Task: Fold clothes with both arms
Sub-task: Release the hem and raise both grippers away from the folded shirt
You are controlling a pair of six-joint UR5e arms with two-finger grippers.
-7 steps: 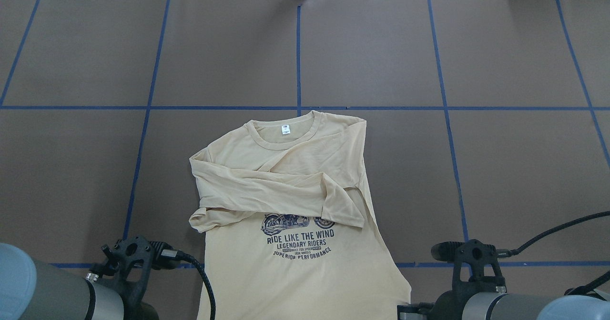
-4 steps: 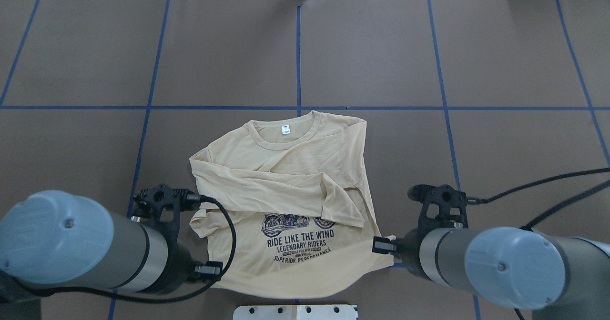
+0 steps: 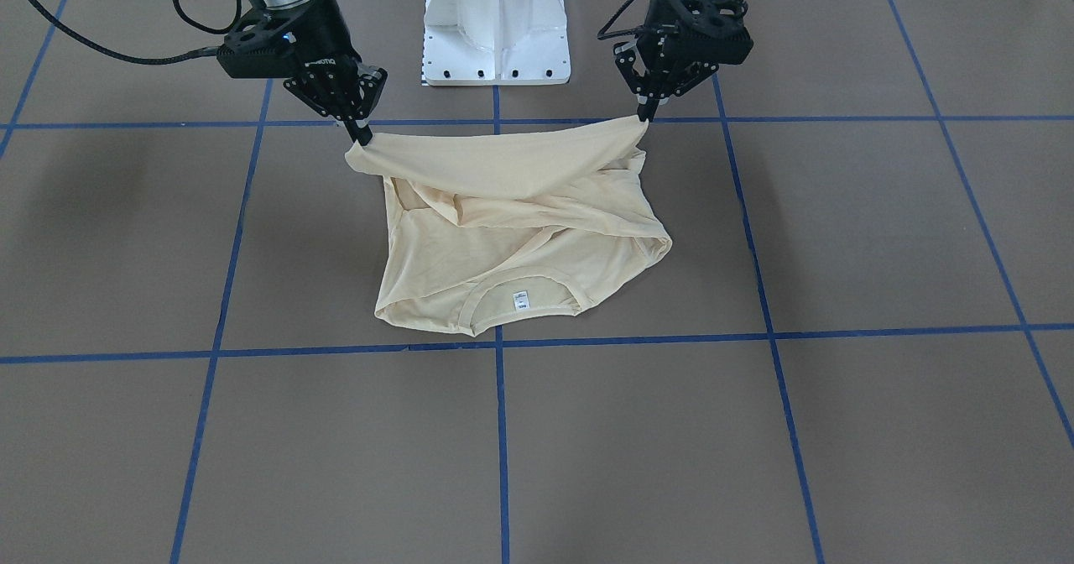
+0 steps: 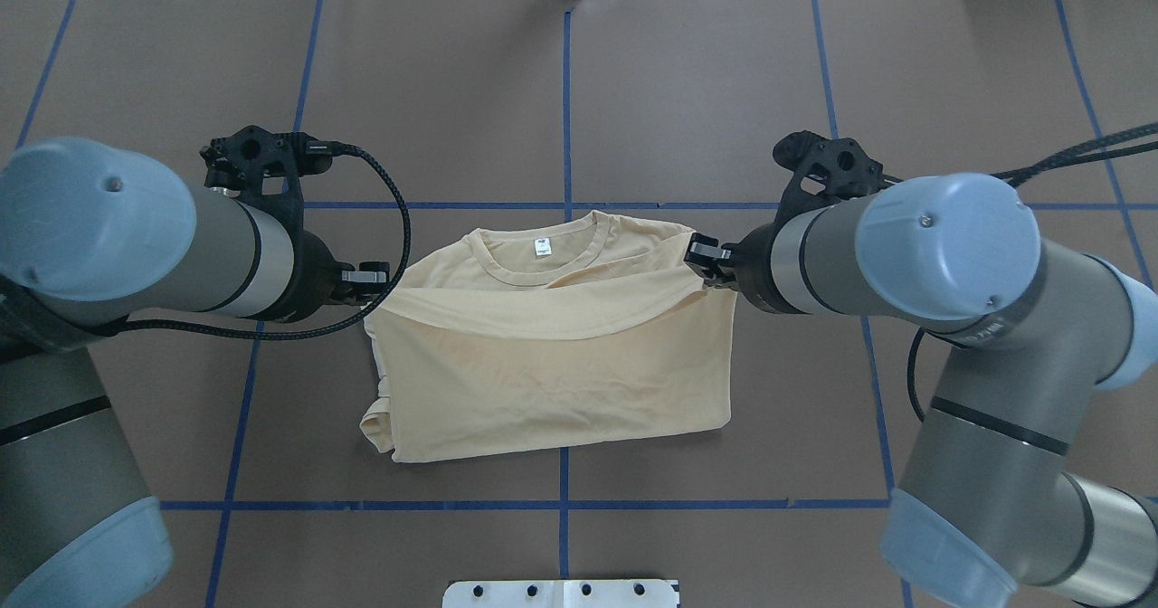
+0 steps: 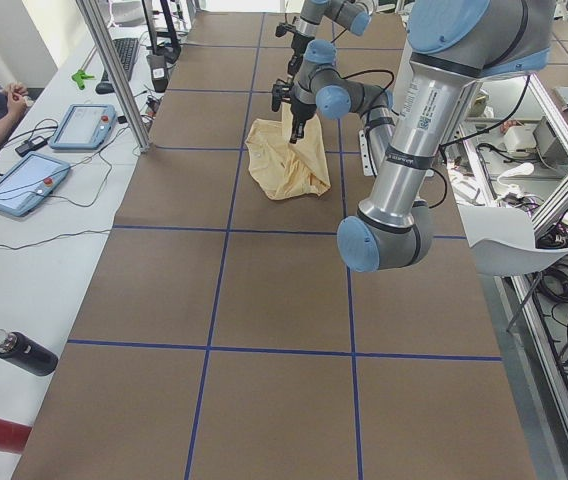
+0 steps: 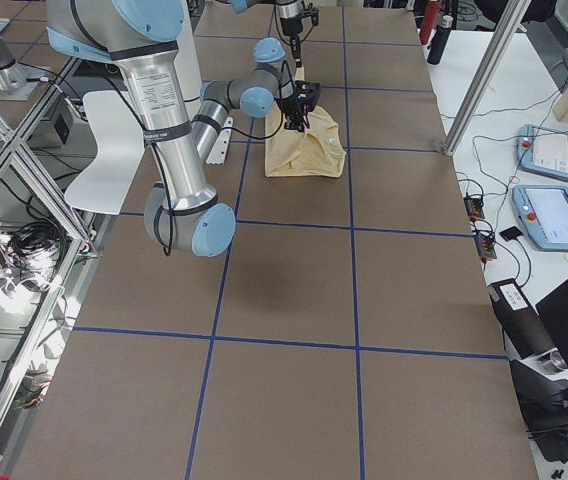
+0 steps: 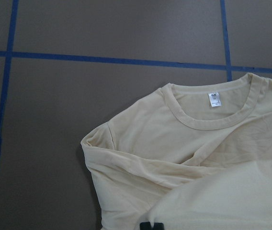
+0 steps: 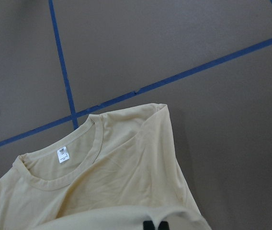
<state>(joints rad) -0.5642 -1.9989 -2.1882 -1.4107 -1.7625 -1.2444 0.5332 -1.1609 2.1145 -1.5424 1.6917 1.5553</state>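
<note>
Pinching the T-shirt [image 4: 543, 382] hem, one corner each — L gripper [image 3: 644, 116] & R gripper [image 3: 362, 136], both clamped on cloth.

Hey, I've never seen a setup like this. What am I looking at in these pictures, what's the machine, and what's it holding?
These are a robot's jointed left arm and right arm at a brown table marked with blue tape. One picture looks down from behind the robot, one faces it, two look from the table's ends, and two come from cameras on the wrists. A cream T-shirt lies on the table, collar away from the robot. The left gripper and right gripper each pinch a hem corner, lifted over the shirt's body.
</note>
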